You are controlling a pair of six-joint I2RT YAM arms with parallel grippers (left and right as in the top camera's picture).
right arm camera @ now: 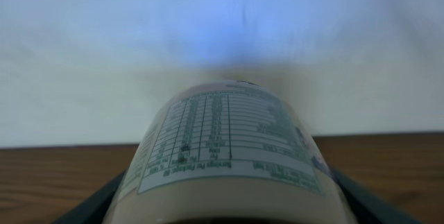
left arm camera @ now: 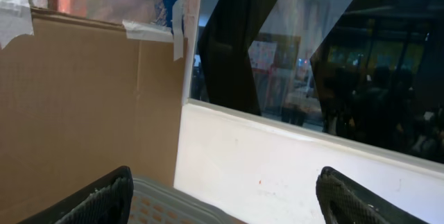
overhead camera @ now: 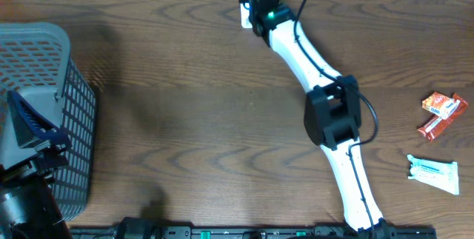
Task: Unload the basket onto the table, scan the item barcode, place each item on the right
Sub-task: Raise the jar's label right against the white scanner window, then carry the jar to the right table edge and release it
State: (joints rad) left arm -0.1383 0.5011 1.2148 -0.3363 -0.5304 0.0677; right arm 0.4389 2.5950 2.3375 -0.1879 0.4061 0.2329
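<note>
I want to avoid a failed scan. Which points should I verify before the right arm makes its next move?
1. Bottle held in the right gripper: ok.
2. Barcode facing out: cannot tell; the wrist camera sees only the nutrition table.
3. Scanner found: cannot tell; none in view.
4. Left gripper open and empty, above the basket: ok.
5. Snack packets lying clear of the right arm: ok.

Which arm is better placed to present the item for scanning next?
Right. The right gripper grips the labelled bottle at the far edge of the table. The left gripper is open and empty, above the basket.
</note>
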